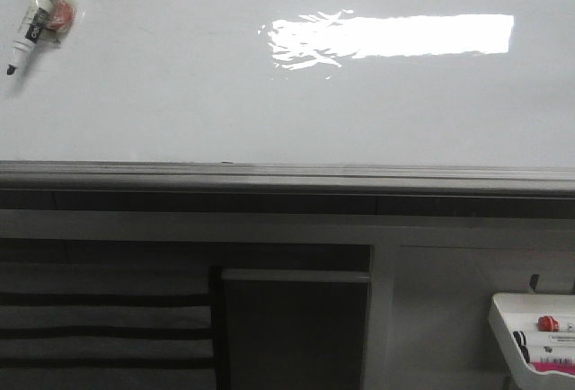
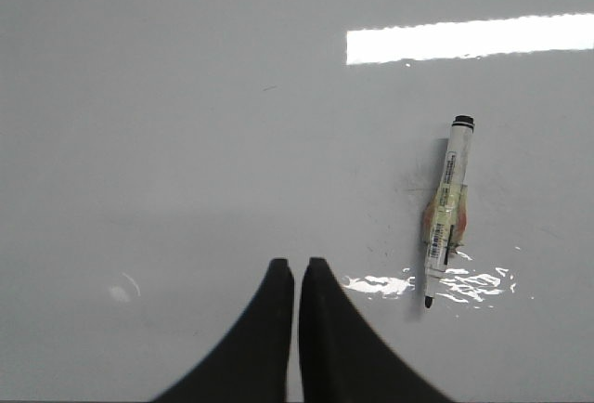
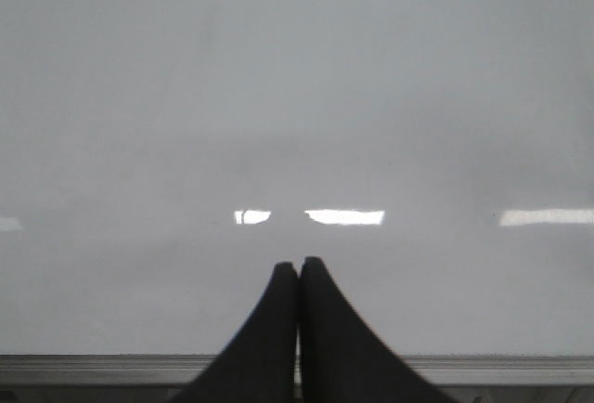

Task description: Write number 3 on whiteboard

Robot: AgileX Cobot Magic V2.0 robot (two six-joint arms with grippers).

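The whiteboard (image 1: 180, 93) fills the upper front view, glossy white with a bright rectangular reflection and a grey lower rim (image 1: 269, 174). No number 3 shows on it. A white marker with a black tip and an orange taped piece (image 1: 40, 8) lies on the board at the far left; it also shows in the left wrist view (image 2: 444, 213). My left gripper (image 2: 297, 264) is shut and empty over the board (image 2: 186, 143), apart from the marker. My right gripper (image 3: 299, 264) is shut and empty over the board (image 3: 278, 97), near its rim (image 3: 93, 364). Neither gripper shows in the front view.
A small white tray (image 1: 503, 318) with markers, one red-capped (image 1: 550, 323), stands at the lower right below the board. Dark shelving and a cabinet front (image 1: 296, 318) sit below the rim.
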